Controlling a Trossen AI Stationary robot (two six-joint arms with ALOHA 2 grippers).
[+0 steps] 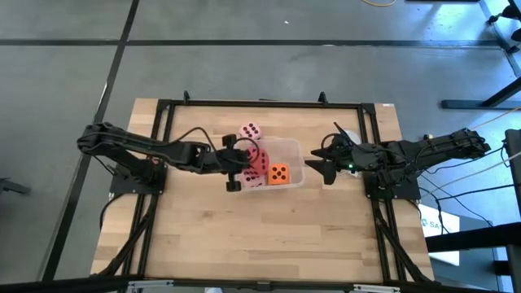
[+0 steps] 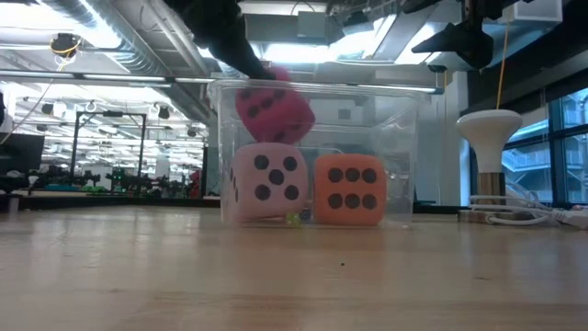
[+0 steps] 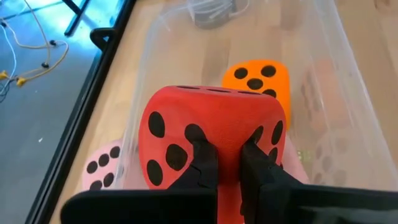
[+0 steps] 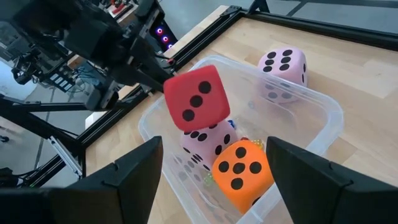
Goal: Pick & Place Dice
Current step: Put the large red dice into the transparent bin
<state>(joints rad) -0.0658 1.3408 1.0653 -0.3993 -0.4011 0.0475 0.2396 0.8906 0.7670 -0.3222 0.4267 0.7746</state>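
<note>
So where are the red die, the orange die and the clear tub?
red die [image 4: 198, 99], right wrist view, its front face.
orange die [image 2: 350, 188], low view, its six-pip face.
clear tub [image 4: 328, 118], right wrist view, its rim.

Clear plastic tub [image 1: 295, 149] sits mid-table on the wooden table [image 1: 269, 236]; white stand [image 2: 489, 138] at right.

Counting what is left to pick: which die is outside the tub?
The pale pink die beside the tub's far wall; the orange die and other pink die are inside it, and the red die is in the left gripper.
</note>
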